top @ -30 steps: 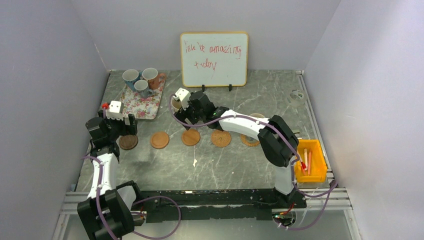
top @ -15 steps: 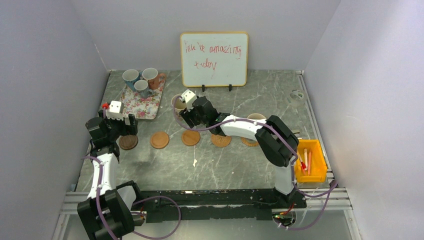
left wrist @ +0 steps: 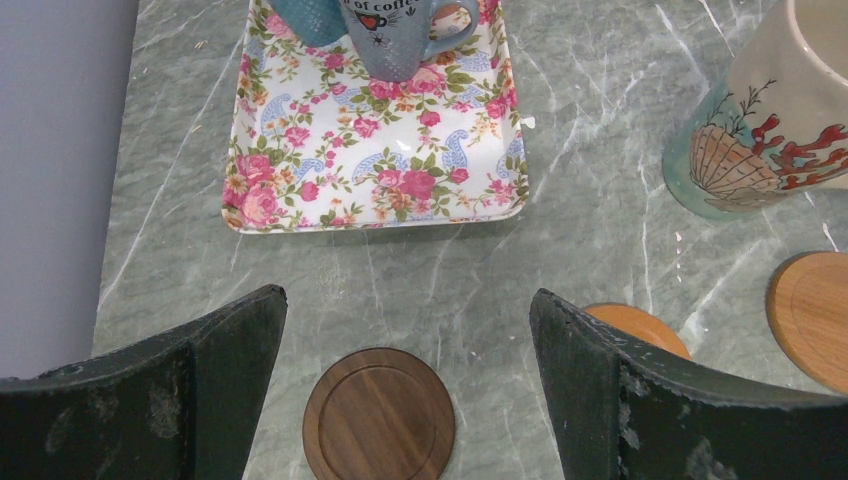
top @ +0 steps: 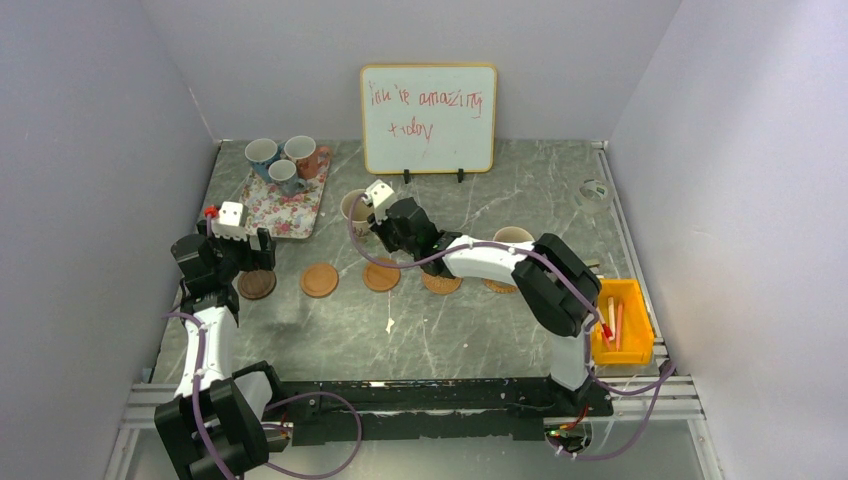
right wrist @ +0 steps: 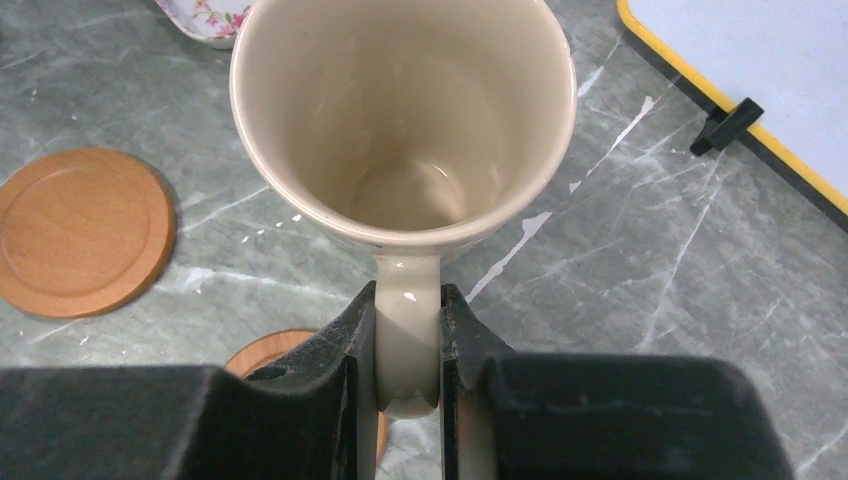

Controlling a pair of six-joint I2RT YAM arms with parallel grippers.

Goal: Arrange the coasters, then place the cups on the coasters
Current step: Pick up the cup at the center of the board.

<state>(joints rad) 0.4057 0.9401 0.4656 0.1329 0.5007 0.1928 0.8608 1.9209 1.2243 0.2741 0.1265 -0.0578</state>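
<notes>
My right gripper (right wrist: 408, 300) is shut on the handle of a large cream cup (right wrist: 400, 120) with a shell print (left wrist: 770, 130), which stands on the table right of the floral tray (top: 290, 215). Three smaller cups (top: 284, 175) sit on that tray. A second cream cup (top: 513, 238) stands at the right end of the coaster row, its base hidden by the arm. The coasters lie in a line: one dark brown (top: 257, 284), tan ones (top: 320, 279) (top: 381, 275). My left gripper (left wrist: 407, 298) hangs open above the dark brown coaster (left wrist: 379, 414).
A whiteboard (top: 428, 118) leans on the back wall. A yellow bin (top: 620, 322) with pens sits at the right edge. A small white scrap (top: 389, 325) lies in front of the coasters. A tape roll (top: 596, 190) lies at the far right.
My right gripper shut on the cream cup's handle. The left arm has not moved.
</notes>
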